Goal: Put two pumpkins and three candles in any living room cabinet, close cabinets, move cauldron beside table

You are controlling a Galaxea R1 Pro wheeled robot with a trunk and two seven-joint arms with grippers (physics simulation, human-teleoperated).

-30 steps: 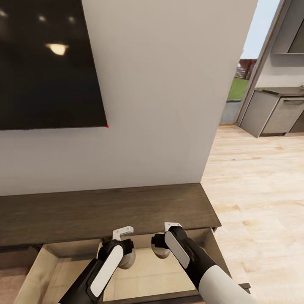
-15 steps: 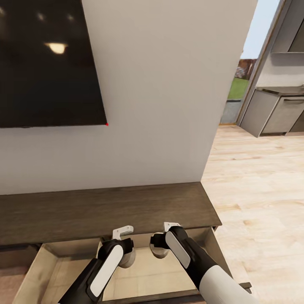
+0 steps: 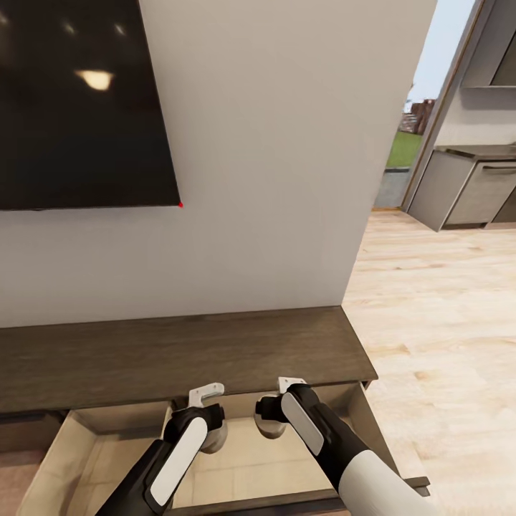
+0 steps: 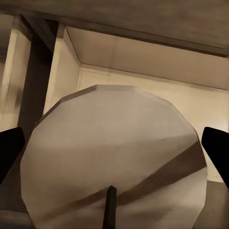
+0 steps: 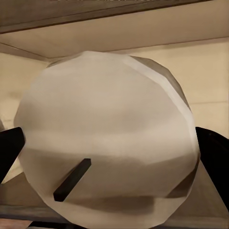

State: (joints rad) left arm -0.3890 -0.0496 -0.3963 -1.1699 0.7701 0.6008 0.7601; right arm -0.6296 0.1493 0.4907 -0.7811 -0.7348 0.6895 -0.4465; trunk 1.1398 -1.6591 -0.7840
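i am holding a squat beige candle [image 4: 114, 162] in my left hand [image 3: 209, 430] and another [image 5: 107, 152] in my right hand [image 3: 271, 423], both gripping, lowering them into the dark-brown wood cabinet's [image 3: 179, 355] open drawer for storing.

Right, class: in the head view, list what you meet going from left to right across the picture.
Television → white wall → doorway to outside → grey kitchen cabinets.

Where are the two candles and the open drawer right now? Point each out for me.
Left candle [image 4: 114, 162]: left wrist view, middle of its flat top.
Right candle [image 5: 107, 148]: right wrist view, middle of its top face.
Open drawer [image 3: 79, 448]: head view, bare floor panel at its left.
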